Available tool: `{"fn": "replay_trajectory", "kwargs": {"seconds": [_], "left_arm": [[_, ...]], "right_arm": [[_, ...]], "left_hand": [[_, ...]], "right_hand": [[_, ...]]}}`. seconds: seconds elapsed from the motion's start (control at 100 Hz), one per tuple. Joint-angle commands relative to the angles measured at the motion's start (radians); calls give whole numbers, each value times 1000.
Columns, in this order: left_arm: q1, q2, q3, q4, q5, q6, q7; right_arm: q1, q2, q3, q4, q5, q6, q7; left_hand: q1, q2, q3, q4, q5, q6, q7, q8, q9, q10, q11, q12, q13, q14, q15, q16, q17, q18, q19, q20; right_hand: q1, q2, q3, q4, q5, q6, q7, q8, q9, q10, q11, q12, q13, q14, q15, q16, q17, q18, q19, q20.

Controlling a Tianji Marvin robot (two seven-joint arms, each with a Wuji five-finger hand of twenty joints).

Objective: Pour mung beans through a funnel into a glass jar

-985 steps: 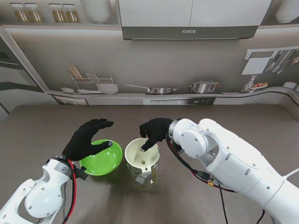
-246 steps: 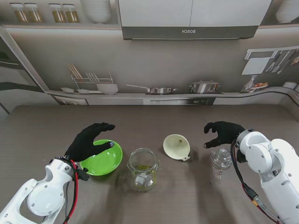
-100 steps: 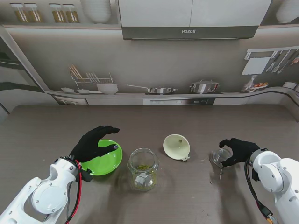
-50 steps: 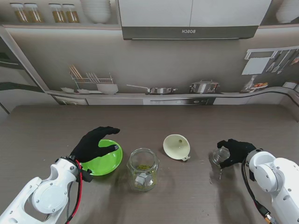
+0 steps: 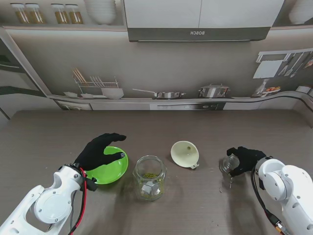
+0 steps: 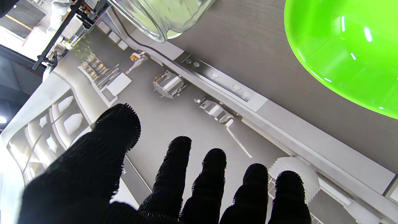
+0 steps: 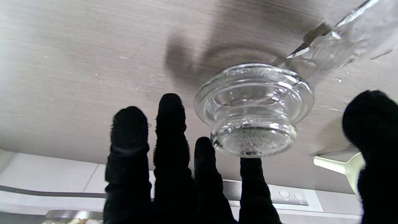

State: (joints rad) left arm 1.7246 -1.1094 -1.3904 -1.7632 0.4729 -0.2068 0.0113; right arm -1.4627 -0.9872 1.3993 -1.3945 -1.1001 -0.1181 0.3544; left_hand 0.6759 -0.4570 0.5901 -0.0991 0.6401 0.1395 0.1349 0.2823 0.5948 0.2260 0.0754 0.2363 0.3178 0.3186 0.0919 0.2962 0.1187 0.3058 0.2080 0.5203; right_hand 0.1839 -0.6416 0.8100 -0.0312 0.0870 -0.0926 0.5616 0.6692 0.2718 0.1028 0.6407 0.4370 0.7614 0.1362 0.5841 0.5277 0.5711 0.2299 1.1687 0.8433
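The glass jar is standing upright on the tabletop, near the middle of the stand's view, with a small layer of mung beans showing inside it; the cream funnel is lying tilted on the tabletop just to the right of the jar and a little farther from me, not touching it; the green bowl is sitting just to the left of the jar.

The left hand is hovering over the far-left rim of the bowl with its fingers spread apart and holding nothing — the wrist view is showing the bowl's green wall and the jar's rim beyond the fingertips.

The right hand is reaching toward a glass lid that is lying on the tabletop well to the right of the funnel; in the right wrist view the lid is sitting between four fingers on one side and the thumb on the other, one fingertip touching or almost touching its knob; the hand is spread around the lid — not yet gripping it.
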Motion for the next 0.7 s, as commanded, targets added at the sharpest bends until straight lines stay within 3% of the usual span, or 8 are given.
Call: {"fn": "replay_trajectory", "kwargs": {"seconds": [0.0,0.31,0.64,0.67,0.69], "left_arm": [[0,0,1,0,-4,3,-21],[-3,0,5,2,-6,7,-25],[-5,0,8,3,-10,11,-27],[-5,0,8,3,-10,12,-28],[-6,1,9,4,-11,12,-29]], "right_arm": [[2,-3,-11,15,7,6,14],[36,-3,-55,57,31,12,-4],[75,-2,-104,103,65,20,-1],[78,-2,-108,108,66,20,-3],[80,-2,-111,112,67,20,-4]], "left_hand": [[24,45,-21,29,-16,-8,-12,1,-6,-3,-7,-1,5,-17,-4,-3,-18,-37,-34,-5],[26,48,-23,30,-13,-7,-11,1,-6,-3,-7,-1,5,-18,-3,-3,-19,-37,-35,-5],[26,51,-26,30,-12,-5,-11,1,-7,1,-8,-2,5,-16,-4,-3,-20,-37,-34,-5],[26,53,-26,30,-13,-6,-11,1,-6,-1,-8,-2,4,-17,-5,-3,-20,-36,-35,-5],[26,53,-27,30,-12,-6,-11,1,-6,-1,-8,-2,5,-16,-4,-3,-20,-37,-34,-4]], "right_hand": [[24,-45,29,36,-11,11,42,34,-12,10,32,23,39,26,22,19,20,-2,40,17],[131,-101,28,62,21,-7,225,37,83,-37,146,108,114,14,103,51,67,0,53,-3],[264,-134,-22,65,114,-30,414,22,228,-85,264,212,241,-49,216,94,145,-9,92,-15],[264,-140,34,95,117,-31,427,11,233,-87,266,222,249,-51,214,92,154,-9,95,-21],[243,-168,164,41,119,-31,437,-1,236,-88,265,228,253,-52,214,92,157,-9,98,-26]]}}
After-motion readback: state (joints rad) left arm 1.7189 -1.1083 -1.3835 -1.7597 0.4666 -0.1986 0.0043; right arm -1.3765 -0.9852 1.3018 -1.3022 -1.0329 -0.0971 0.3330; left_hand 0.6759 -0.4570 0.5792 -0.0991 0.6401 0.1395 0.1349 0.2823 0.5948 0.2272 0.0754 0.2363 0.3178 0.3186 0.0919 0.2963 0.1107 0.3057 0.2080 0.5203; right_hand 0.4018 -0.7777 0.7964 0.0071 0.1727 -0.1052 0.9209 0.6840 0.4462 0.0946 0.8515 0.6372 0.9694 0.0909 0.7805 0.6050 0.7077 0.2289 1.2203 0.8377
